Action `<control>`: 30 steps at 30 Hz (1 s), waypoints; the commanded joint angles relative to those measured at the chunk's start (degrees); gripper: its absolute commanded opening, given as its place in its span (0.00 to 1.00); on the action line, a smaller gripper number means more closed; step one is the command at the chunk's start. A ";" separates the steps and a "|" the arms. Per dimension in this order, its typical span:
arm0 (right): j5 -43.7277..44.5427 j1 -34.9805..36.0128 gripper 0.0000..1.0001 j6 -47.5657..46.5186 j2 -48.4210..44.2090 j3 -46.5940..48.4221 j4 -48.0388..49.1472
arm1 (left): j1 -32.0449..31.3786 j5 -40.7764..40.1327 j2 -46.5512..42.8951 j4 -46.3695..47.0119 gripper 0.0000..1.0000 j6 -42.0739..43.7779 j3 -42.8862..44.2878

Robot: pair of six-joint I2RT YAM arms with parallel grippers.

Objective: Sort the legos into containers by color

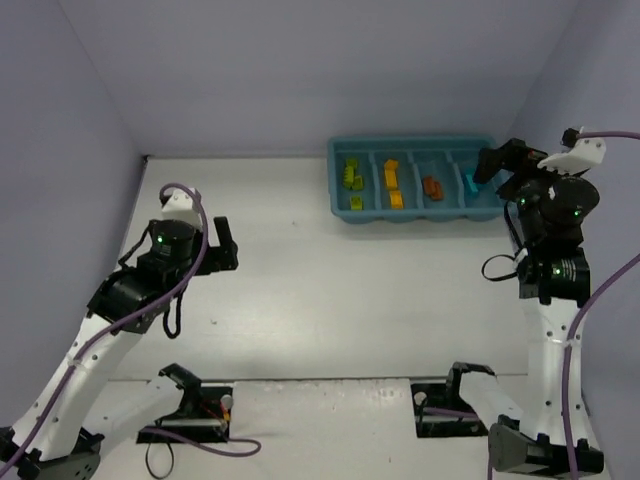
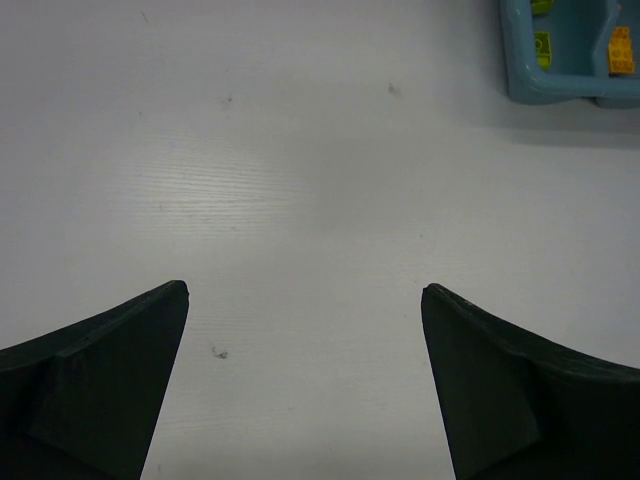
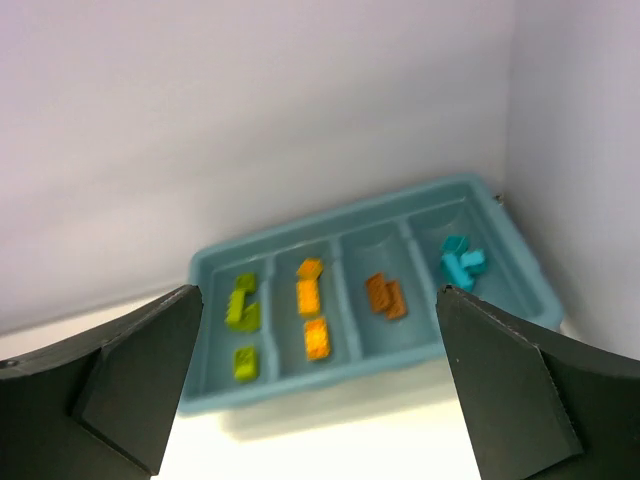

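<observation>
Tray [image 3: 340,385]: 3 green legos [image 3: 243,315], 3 yellow [image 3: 308,297], 2 orange [image 3: 385,296], 2 cyan [image 3: 460,265]; left fingers [image 2: 100,390], right fingers [image 3: 130,370] spread.

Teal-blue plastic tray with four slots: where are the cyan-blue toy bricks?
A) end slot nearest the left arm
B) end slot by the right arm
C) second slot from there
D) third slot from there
B: the top view shows the cyan-blue toy bricks in the end compartment of the teal-blue plastic tray beside the right arm, next to the orange bricks.
</observation>
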 commanded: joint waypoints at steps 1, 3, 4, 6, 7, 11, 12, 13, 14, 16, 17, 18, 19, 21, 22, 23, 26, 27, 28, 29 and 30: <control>2.89 3.56 1.00 0.07 -7.06 -5.49 -3.49 | 0.41 -5.34 -3.87 -1.36 0.94 -0.90 3.10; 4.38 4.97 1.00 0.16 -13.20 -9.43 -4.11 | 0.41 -6.58 -6.06 -0.66 0.94 0.32 3.11; 4.39 5.41 1.00 0.24 -14.98 -10.67 -4.55 | 0.41 -7.72 -6.59 -0.57 0.94 0.93 3.11; 2.90 5.68 1.00 0.42 -19.36 -12.70 -4.90 | 0.49 -9.04 -7.21 -1.27 0.94 2.34 3.54; 2.54 5.94 1.00 0.25 -20.43 -14.01 -5.86 | 0.41 -10.18 -7.30 -1.79 0.94 2.61 4.07; 5.60 8.22 1.00 -0.64 -24.39 -14.47 -9.38 | 0.49 -11.68 -7.30 -4.86 0.94 0.42 5.39; 9.36 8.49 1.00 0.06 -25.79 -14.29 -11.04 | 0.41 -11.33 -7.13 -5.31 0.94 -0.28 5.83; 10.01 8.49 1.00 -0.19 -26.50 -14.55 -11.40 | 0.41 -11.07 -7.04 -5.84 0.94 -0.81 6.09; 10.01 8.49 1.00 -0.98 -27.29 -14.73 -11.76 | 0.49 -10.55 -6.78 -6.28 0.94 -1.08 6.18; 9.75 10.86 1.00 -2.30 -29.40 -14.99 -12.37 | 0.41 -10.89 -6.34 -6.89 0.94 -1.34 6.18; 9.75 11.38 1.00 -2.65 -30.02 -15.17 -12.64 | 0.41 -11.15 -5.90 -7.68 0.94 -2.04 6.36; 9.92 12.26 1.00 -2.83 -30.98 -15.26 -12.90 | 0.41 -10.98 -5.55 -7.95 0.94 -2.31 6.44; 10.27 12.79 1.00 -2.92 -31.34 -15.43 -13.08 | 0.41 -10.81 -5.28 -8.21 0.94 -2.57 6.53; 10.63 13.58 1.00 -2.57 -32.04 -15.61 -13.43 | 0.41 -10.37 -4.84 -8.39 0.94 -4.24 6.53; 10.28 14.11 1.00 -2.48 -32.31 -15.61 -13.60 | 0.49 -10.10 -4.84 -8.31 0.94 -4.68 6.36; 10.01 14.29 1.00 -2.48 -32.83 -15.61 -13.78 | 0.41 -9.84 -4.84 -7.61 0.94 -5.21 5.84; 10.01 14.64 1.00 -2.39 -33.45 -14.82 -14.48 | 0.41 -9.13 -4.75 -6.55 0.94 -5.47 4.95; 10.19 14.64 1.00 -2.65 -33.71 -14.03 -15.18 | 0.41 -9.05 -4.49 -6.55 0.94 -5.56 4.86; 10.27 14.82 1.00 -2.92 -33.80 -13.77 -15.36 | 0.41 -8.70 -4.32 -6.55 0.94 -5.56 4.86; 10.45 15.34 1.00 -3.18 -33.89 -13.59 -15.45 | 0.41 -8.61 -4.23 -6.55 0.94 -5.82 4.86; 10.71 15.61 1.00 -3.62 -34.06 -13.33 -15.89 | 0.41 -8.61 -4.05 -6.46 0.94 -6.00 4.86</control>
